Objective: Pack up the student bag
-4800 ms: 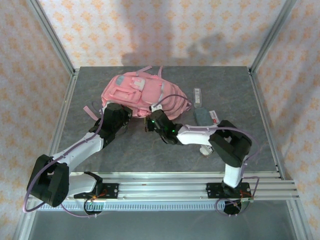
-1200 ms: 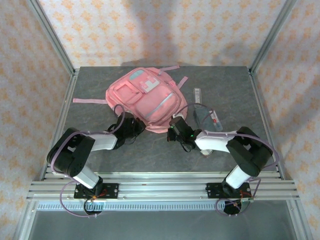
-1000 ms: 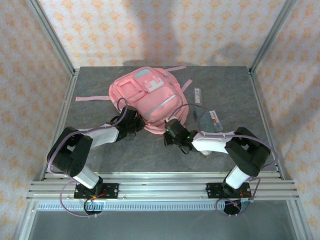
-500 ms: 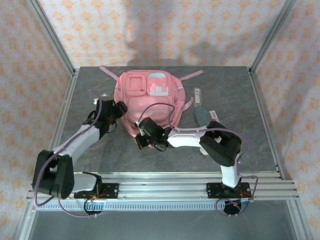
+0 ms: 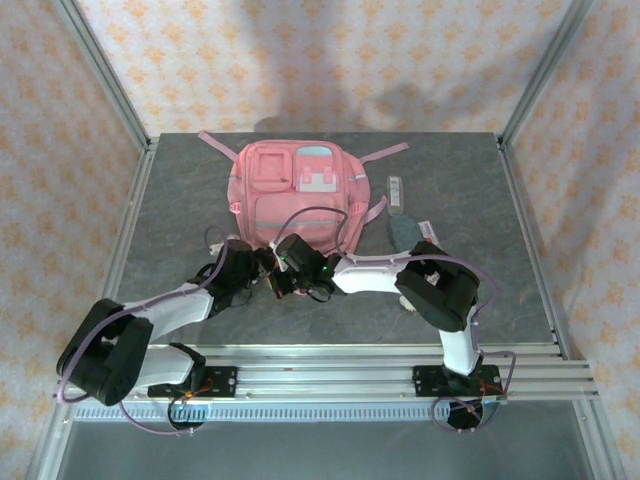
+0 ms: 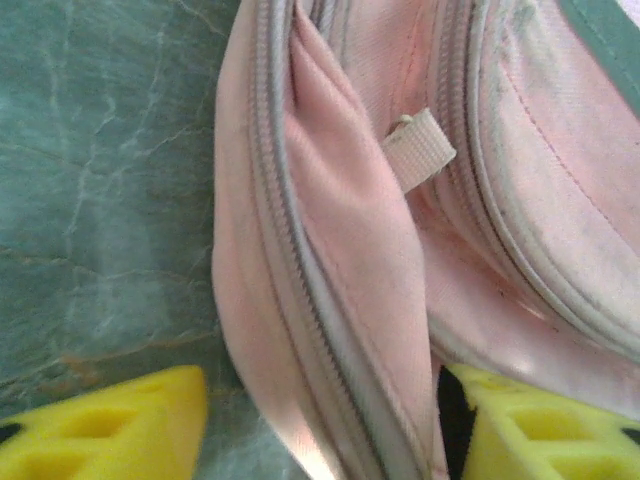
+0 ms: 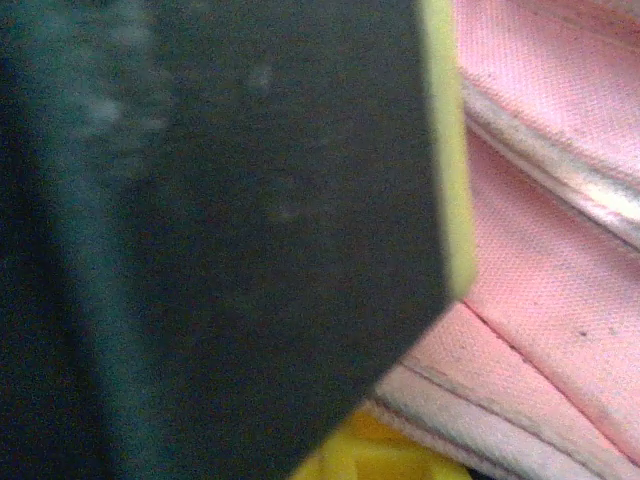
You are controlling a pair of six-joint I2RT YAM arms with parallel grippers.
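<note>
The grey bench (image 5: 480, 200) carries the student bag (image 5: 295, 195) at its far middle, lying flat with the front pockets and the blue-and-white patch facing up and a pink strap (image 5: 385, 152) trailing off each far corner.

Both arms reach in to the bag's near edge. The left hand (image 5: 243, 272) sits just left of the right hand (image 5: 288, 272), the two nearly touching. In the left wrist view the left hand (image 6: 320, 430) is released, its yellow fingers (image 6: 110, 430) spread wide to either side of a pink fold with a zip (image 6: 300, 300) running along it. A small white loop tag (image 6: 420, 150) sticks out beyond.

The right wrist view is blurred – a dark finger (image 7: 250, 200) close against pink fabric (image 7: 560, 300) – but that hand is clenched.

Right of the bag lie a grey pouch (image 5: 403, 232) and a slim grey bar (image 5: 396, 190)
</note>
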